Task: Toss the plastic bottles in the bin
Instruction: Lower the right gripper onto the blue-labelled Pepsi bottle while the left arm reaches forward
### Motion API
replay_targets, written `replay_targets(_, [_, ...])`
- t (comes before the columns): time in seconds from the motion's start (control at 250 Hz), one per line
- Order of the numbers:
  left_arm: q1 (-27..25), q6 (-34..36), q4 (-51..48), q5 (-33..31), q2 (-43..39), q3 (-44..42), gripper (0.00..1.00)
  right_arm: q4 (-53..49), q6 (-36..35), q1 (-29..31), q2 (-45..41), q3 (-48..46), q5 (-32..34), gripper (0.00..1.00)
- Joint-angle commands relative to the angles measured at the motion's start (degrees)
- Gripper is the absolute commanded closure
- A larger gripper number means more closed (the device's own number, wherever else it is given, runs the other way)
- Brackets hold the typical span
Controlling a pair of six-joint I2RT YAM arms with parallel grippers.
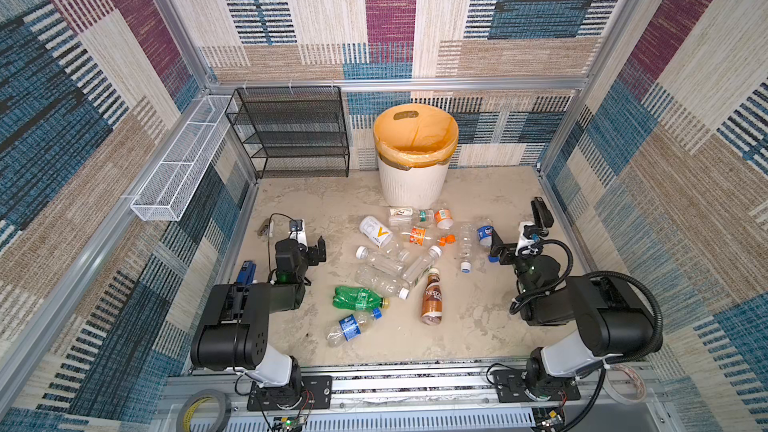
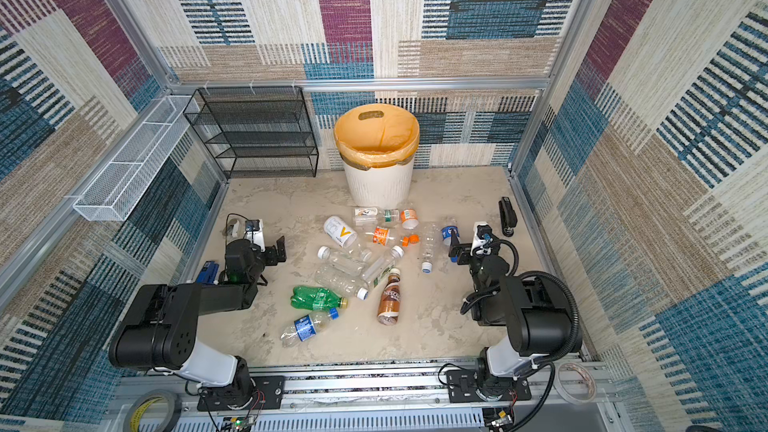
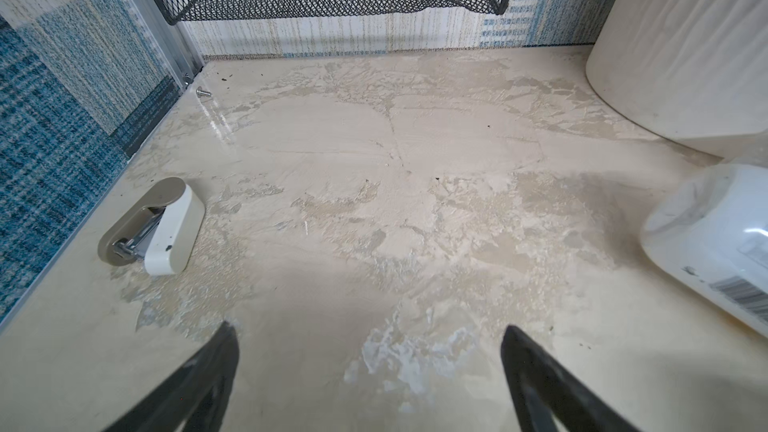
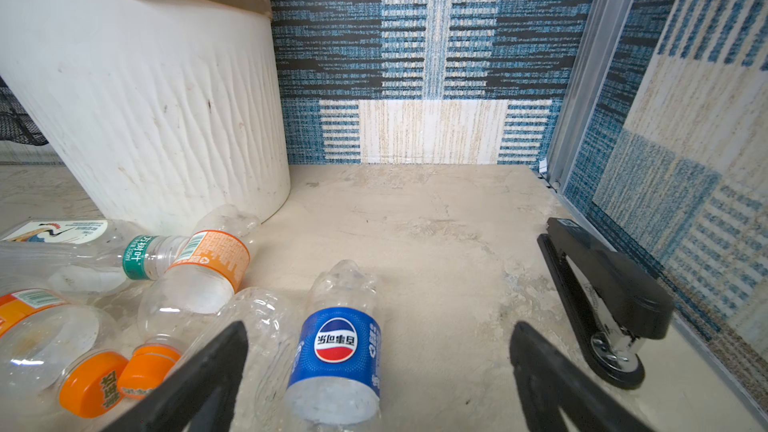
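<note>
The right end effector (image 4: 379, 328) is wide open and empty. The blue bottle (image 4: 336, 347) lies just in front of it. The left end effector (image 3: 369, 327) is open too.

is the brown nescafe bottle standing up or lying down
Lying down. In both top views the Nescafe bottle rests on its side, its full length showing, with the white cap end pointing toward the bin.
</note>
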Motion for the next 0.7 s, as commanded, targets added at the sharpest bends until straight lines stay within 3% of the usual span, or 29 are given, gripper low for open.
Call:
replay_targets(0.0, [0.3, 0.3, -0.4, 0.7, 0.0, 0.6, 0.02, 0.9, 0.8, -0.1, -0.2, 0.3, -0.6, 0.01])
replay_targets(0.068, [0.3, 0.8, 0.7, 1.2, -0.5, 0.1, 0.22, -2.5, 1.4, 0.0, -1.9, 1.9, 1.5, 0.10])
replay_targets(0.144, [0.2, 1.4, -7.8, 3.0, -5.6, 2.4, 0.39, -19.2, 3.2, -0.3, -6.5, 9.0, 5.6, 0.12])
replay_targets(0.272, [-0.2, -4.0, -23.3, -7.8, -11.5, 10.0, 0.40, -39.0, 5.4, -0.3, -8.5, 20.0, 7.5, 0.14])
replay_targets(0.344, [-0.2, -8.6, -31.0, -8.8, -13.6, 15.1, 0.40, -48.3, 10.8, -0.4, -8.8, 24.4, 10.2, 0.14])
replay_targets(0.452, [-0.3, -15.0, -43.1, -4.6, -14.2, 23.8, 0.37, -58.3, 13.2, -0.4, -9.8, 27.7, 6.0, 0.15])
replay_targets(0.528, [-0.4, -17.8, -51.8, 2.4, -13.5, 30.3, 0.35, -65.9, 14.3, -0.4, -9.7, 29.9, 3.1, 0.14])
replay_targets(0.596, [-0.5, -14.8, -60.8, 9.0, -12.5, 37.0, 0.34, -72.6, 14.7, -0.4, -9.1, 32.0, -0.7, 0.15])
replay_targets(0.696, [-0.5, -8.9, -69.0, 11.3, -11.1, 42.8, 0.33, -78.1, 14.5, -0.3, -9.0, 32.4, -3.0, 0.16])
